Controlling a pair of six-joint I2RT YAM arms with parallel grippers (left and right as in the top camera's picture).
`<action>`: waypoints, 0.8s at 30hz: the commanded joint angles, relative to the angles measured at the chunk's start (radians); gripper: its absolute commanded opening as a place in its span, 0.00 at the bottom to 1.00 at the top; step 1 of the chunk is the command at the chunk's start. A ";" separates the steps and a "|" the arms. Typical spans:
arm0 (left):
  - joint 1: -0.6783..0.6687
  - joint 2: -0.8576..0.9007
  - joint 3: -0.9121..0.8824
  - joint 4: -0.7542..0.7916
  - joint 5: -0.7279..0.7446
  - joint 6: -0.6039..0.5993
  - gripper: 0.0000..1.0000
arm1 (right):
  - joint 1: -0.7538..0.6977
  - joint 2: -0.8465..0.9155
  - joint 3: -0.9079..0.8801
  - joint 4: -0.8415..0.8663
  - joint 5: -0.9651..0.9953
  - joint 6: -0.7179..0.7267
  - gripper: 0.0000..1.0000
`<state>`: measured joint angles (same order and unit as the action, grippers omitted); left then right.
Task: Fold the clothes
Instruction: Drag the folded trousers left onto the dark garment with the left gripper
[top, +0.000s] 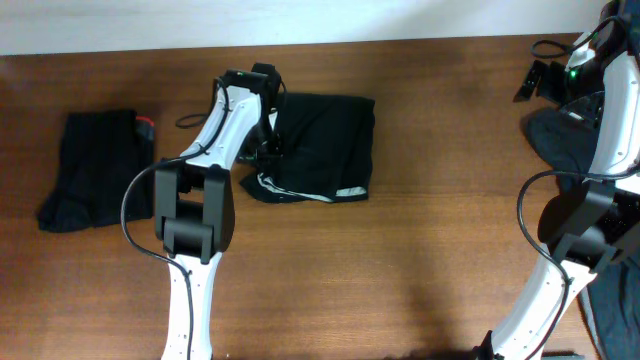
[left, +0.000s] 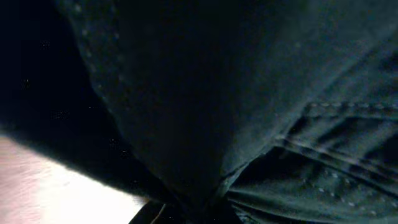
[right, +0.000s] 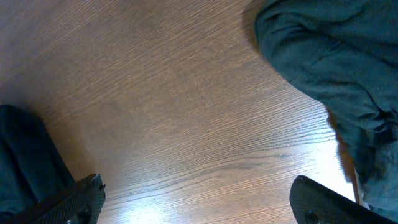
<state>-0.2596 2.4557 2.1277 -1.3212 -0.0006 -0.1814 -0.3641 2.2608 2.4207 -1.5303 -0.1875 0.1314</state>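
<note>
Black cloth, soft and limp, is what you are handling across this bench (top: 430, 260). Well to the left of your left jaws lies a folded garment (top: 90, 170) with a small red tag (top: 146, 123) at its upper right corner; it looks finished, so I would leave it alone.

Your left gripper (top: 268, 145) has its jaws pressed together on the left edge of the black shorts (top: 325, 140), which spread out to the right of those jaws in the middle of the bench. In the left wrist view dark fabric fills the frame and gathers into a pinch at the bottom.

Expect the shorts to be light and without stiffness. From one pinch they will likely sag and drag, and a thin bite could slip. The pale waistband strip (top: 350, 193), below and to the right of the jaws, looks like thicker cloth and a surer hold, as do the stitched seams (left: 336, 149).

Your right gripper (right: 196, 202) hangs over bare wood, jaws wide apart and holding nothing. A dark heap (right: 329, 74) of cloth lies below and to the right of them, crumpled; judge it just as floppy, and look for a hem or corner
</note>
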 joint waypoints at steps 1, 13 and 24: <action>0.013 -0.034 0.058 -0.018 -0.115 0.027 0.00 | -0.003 0.003 0.001 -0.002 0.009 0.001 0.99; 0.076 -0.235 0.069 -0.034 -0.236 0.043 0.00 | -0.003 0.003 0.001 -0.002 0.009 0.001 0.99; 0.234 -0.325 0.069 -0.019 -0.332 0.127 0.00 | -0.003 0.003 0.001 -0.002 0.009 0.001 0.99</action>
<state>-0.0635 2.1727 2.1715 -1.3445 -0.2520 -0.0811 -0.3641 2.2608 2.4207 -1.5303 -0.1875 0.1310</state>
